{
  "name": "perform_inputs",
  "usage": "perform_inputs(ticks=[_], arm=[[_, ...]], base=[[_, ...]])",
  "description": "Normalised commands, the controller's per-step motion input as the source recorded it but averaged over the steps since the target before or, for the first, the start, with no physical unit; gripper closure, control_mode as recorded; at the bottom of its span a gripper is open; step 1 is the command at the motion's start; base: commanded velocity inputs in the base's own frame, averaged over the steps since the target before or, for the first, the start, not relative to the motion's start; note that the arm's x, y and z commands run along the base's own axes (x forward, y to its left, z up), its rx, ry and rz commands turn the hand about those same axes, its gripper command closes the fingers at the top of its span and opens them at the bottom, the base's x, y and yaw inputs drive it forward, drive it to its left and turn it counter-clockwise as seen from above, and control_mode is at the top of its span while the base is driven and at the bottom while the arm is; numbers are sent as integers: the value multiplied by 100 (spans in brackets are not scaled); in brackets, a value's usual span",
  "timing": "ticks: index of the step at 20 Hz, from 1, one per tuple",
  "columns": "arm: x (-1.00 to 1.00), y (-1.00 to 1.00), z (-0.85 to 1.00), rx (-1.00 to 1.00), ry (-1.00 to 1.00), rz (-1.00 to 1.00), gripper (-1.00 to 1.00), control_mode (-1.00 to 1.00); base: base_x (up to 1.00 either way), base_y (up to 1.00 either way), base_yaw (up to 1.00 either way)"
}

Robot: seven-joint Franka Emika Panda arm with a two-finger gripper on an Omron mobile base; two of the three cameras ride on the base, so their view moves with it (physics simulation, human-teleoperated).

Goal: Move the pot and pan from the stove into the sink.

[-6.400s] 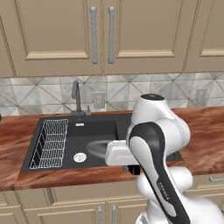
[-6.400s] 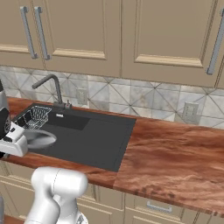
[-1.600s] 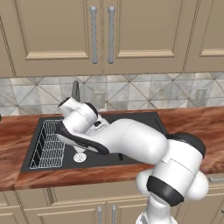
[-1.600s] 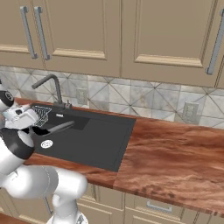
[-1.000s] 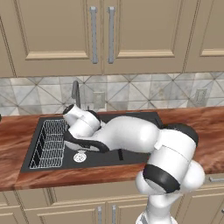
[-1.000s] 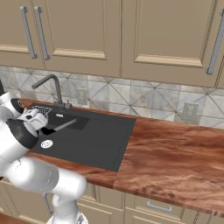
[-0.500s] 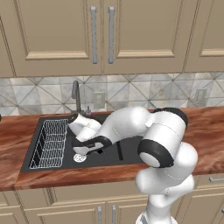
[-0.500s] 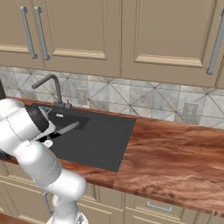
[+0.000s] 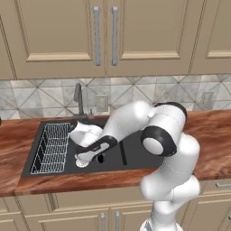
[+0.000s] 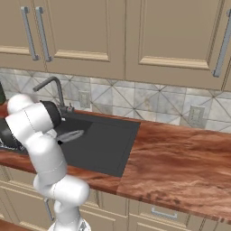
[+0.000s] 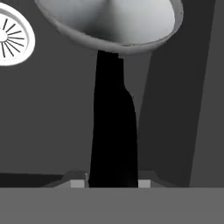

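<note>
Silver round pan (image 11: 114, 22) in black sink (image 11: 48, 109); pincer (image 11: 112, 183) straddles straight black handle (image 11: 113, 131), grip unclear.

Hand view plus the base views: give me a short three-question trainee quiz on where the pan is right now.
1. True or false: the small shallow silver frying pan lies on the wooden counter.
2. What sits between the tips of the gripper? A the pan's straight black handle; B the grey faucet; C the white wire rack.
3. Fill in: the white round drain lies beside the pan in the floor of the ___.
Key: 1 false, it lies in the black rectangular sink; 2 A; 3 sink.
</note>
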Motion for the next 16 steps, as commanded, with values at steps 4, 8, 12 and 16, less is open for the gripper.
perform_inputs(ticks=[4,8,12,16], arm=[[9,19,61,0,0,-8,-100,-100],[7,21,93,0,0,-6,-100,-100],[-18,2,88,0,2,-7,-100,-100],[-68,-28,43,1,1,-6,-100,-100]], base=[[0,0,0],[0,0,0],[0,0,0],[0,0,0]])
